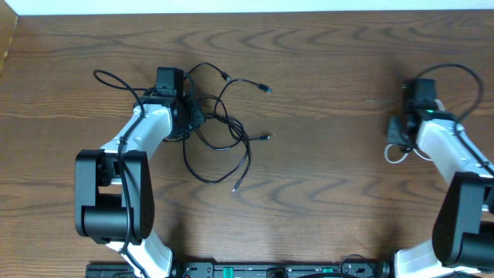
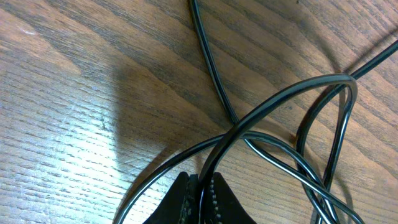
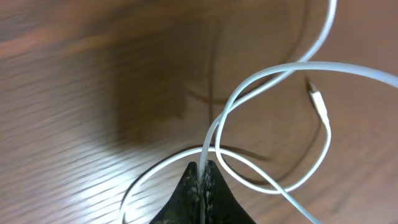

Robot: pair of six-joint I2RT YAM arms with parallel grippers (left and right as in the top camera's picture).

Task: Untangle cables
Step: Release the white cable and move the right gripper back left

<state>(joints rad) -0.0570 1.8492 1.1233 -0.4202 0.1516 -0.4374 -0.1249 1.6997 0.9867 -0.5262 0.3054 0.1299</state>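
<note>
A tangle of black cables (image 1: 220, 127) lies on the wooden table left of centre, with loose ends and small plugs trailing right and down. My left gripper (image 1: 187, 117) sits at the tangle's left edge. In the left wrist view my left gripper (image 2: 202, 180) is shut on a black cable (image 2: 273, 102) that loops away over other black strands. A white cable (image 1: 397, 153) lies in a small loop at the far right beside my right gripper (image 1: 400, 130). In the right wrist view my right gripper (image 3: 203, 167) is shut on the white cable (image 3: 273, 71), whose plug (image 3: 317, 96) hangs free.
The wooden table (image 1: 324, 193) runs across the whole view, with a white strip along its far edge. The arm bases stand at the front left and front right. Thick black arm wires loop beside each wrist.
</note>
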